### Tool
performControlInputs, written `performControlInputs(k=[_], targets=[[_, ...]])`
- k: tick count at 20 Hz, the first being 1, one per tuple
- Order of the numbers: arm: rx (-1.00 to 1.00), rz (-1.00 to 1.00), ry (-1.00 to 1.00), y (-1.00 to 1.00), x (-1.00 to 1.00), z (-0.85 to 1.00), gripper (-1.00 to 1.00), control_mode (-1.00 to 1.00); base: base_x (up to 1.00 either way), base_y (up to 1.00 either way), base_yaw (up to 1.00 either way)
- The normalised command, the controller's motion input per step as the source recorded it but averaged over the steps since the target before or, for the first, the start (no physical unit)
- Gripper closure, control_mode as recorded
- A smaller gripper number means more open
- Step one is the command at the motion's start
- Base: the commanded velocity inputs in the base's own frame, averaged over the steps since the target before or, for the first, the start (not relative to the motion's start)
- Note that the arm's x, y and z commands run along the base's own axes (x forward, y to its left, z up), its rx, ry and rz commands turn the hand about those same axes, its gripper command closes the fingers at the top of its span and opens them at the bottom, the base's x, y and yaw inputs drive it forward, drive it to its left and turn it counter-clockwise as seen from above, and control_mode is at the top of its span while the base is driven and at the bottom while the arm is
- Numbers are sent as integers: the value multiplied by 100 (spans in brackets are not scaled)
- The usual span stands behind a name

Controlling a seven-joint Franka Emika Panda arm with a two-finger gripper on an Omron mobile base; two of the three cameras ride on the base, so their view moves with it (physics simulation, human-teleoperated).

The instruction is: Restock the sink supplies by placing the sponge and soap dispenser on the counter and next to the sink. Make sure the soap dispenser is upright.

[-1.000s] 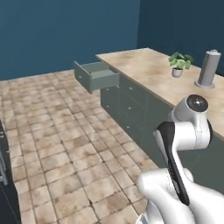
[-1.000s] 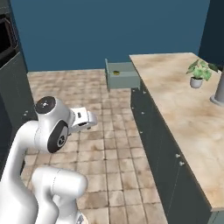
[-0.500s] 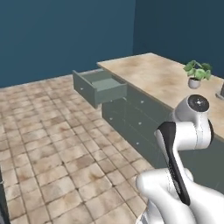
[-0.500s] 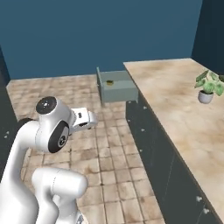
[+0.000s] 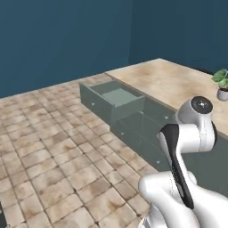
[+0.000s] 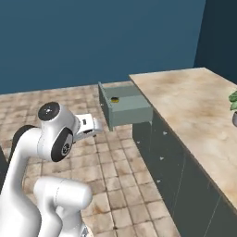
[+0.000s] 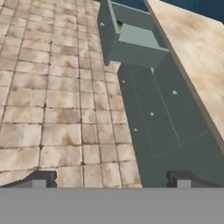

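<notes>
Looking over my left shoulder, I see an open drawer (image 5: 113, 100) jutting from the grey-green cabinets under the beige bench (image 5: 178, 82), with a potted plant (image 5: 221, 82) at the far edge. From my right side, the sponge (image 6: 114, 99), a yellow speck, lies just behind the drawer's front panel. Along my hand, my gripper (image 7: 111, 179) has jaws spread wide, holding nothing. I should close in squarely on the drawer and descend over that spot, clear of the walls.
</notes>
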Motion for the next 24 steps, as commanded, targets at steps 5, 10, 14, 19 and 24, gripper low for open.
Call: performControlInputs(k=[5, 10, 14, 19, 24], targets=[[0, 0, 0, 0, 0, 0, -100, 100, 81, 70, -28], [0, 0, 0, 0, 0, 0, -100, 100, 76, 58, -31], [0, 0, 0, 0, 0, 0, -100, 100, 76, 33, -31], [0, 0, 0, 0, 0, 0, -100, 100, 54, 37, -34], [0, 0, 0, 0, 0, 0, -100, 100, 32, 55, -39]])
